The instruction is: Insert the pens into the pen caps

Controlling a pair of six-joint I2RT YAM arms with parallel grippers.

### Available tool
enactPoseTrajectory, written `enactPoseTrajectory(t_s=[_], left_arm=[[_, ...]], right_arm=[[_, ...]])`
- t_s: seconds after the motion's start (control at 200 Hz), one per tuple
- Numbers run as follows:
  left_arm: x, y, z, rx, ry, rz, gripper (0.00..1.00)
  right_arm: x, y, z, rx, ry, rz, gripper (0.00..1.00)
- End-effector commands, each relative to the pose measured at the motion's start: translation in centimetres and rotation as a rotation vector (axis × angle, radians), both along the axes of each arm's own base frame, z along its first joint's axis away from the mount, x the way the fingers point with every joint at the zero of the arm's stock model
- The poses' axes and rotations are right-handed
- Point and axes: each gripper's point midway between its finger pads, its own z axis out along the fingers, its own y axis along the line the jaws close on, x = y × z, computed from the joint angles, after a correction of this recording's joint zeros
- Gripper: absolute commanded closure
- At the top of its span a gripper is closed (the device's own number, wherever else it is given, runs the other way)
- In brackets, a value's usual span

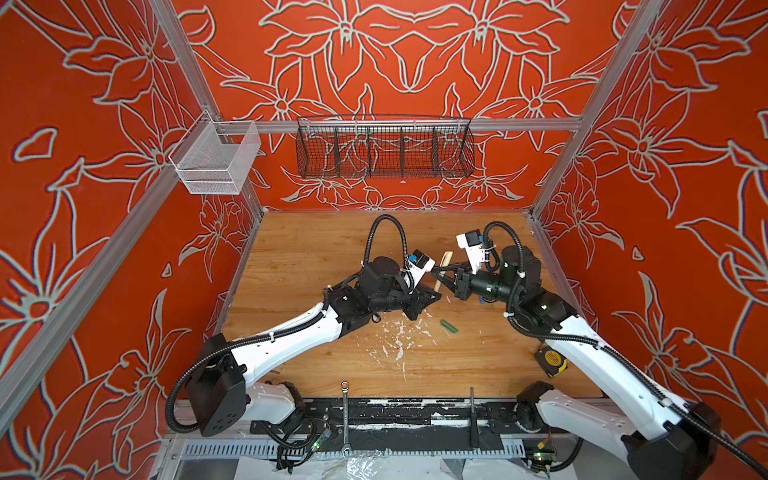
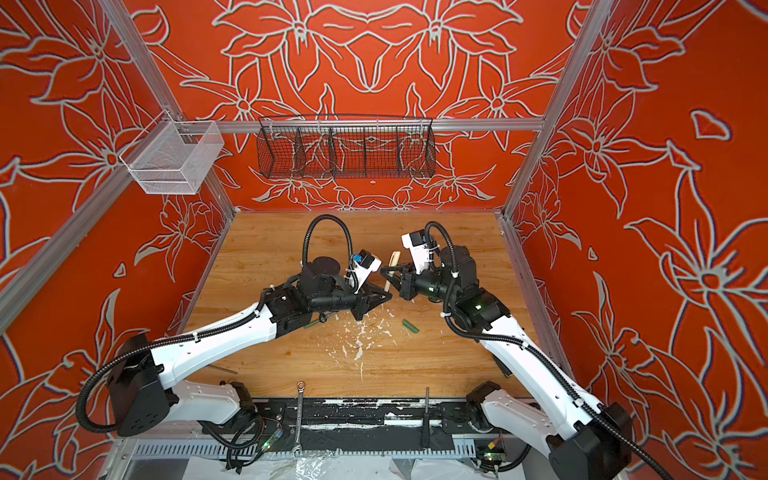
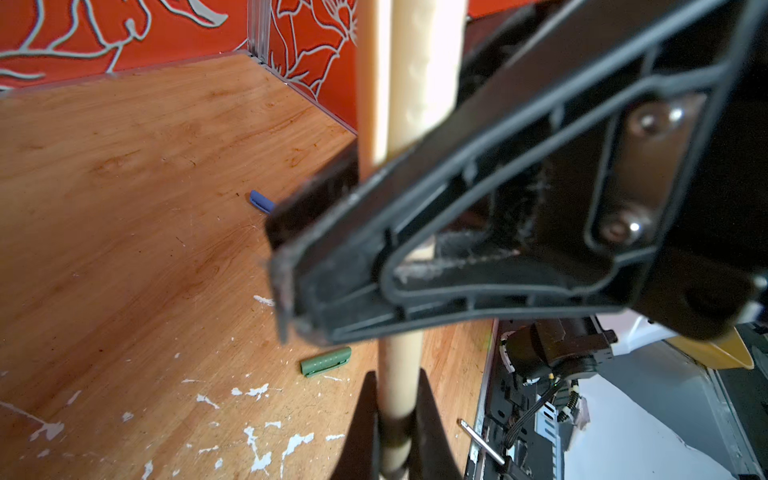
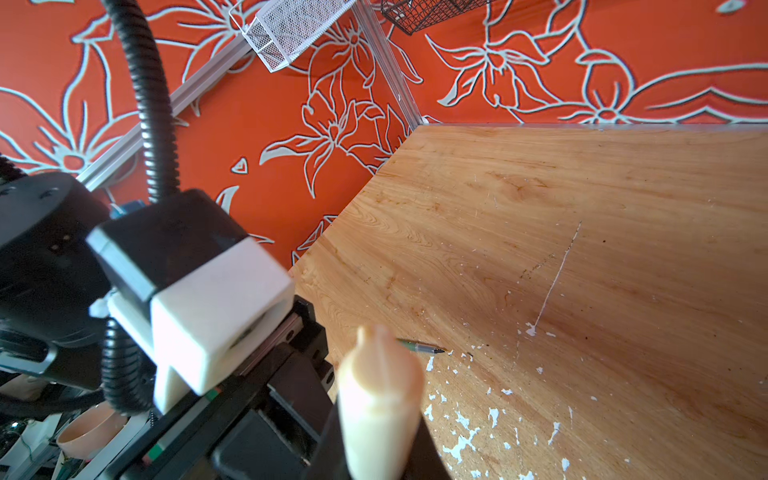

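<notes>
Holding the thin tan plastic pen (image 3: 399, 370) low on its barrel, the left gripper (image 3: 397, 419) had its jaws closed on it. The right gripper (image 1: 436, 271) was clamped across the stubby round-ended tan cap (image 4: 380, 395) at the upper end of the same stick, which hung above the wooden tabletop (image 1: 311, 257) between the two arms. Whether the pen was fully seated in the cap could not be told. Both parts looked light, rigid and smooth, so an off-axis push would likely make them slip or pivot. The barrel was best gripped close to the cap, and the cap around its middle. The short green cap (image 3: 326, 361) and short blue cap (image 3: 262, 200) lay well apart on the table, and the thin green pen (image 4: 419, 345) lay near the white paint flecks (image 4: 461, 440).
</notes>
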Motion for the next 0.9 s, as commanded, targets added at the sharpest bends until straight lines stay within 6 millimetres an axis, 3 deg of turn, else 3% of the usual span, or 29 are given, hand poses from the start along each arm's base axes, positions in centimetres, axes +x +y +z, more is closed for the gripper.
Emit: enactPoseTrajectory(t_s=[0.0, 0.05, 0.14, 0.26, 0.44, 0.635, 0.891], left_arm=[[1.0, -0.1, 0.6, -0.011, 0.006, 0.027, 1.0], [1.2, 0.0, 0.4, -0.008, 0.012, 0.037, 1.0], [1.5, 0.1, 0.3, -0.008, 0.021, 0.052, 1.0], [1.8, 0.2, 0.0, 0.0, 0.036, 0.058, 1.0], [1.5, 0.1, -0.6, 0.005, 0.047, 0.035, 1.0], [1.1, 0.2, -1.3, 0.008, 0.06, 0.029, 1.0], [0.8, 0.2, -1.7, -0.005, 0.07, 0.022, 1.0]], right_arm=[[0.0, -0.5, 0.5, -0.017, -0.041, -0.016, 0.99], [0.0, -0.8, 0.5, -0.026, -0.04, -0.032, 0.91], [-0.2, -1.4, 0.6, -0.046, -0.04, -0.057, 0.66], [-0.5, -2.6, 0.8, -0.064, -0.04, -0.118, 0.53], [0.6, -5.4, 1.4, -0.09, -0.021, -0.274, 0.48], [1.6, -4.5, 3.4, -0.013, -0.018, -0.224, 0.48], [2.7, -3.6, 4.4, 0.01, -0.009, -0.181, 0.48]])
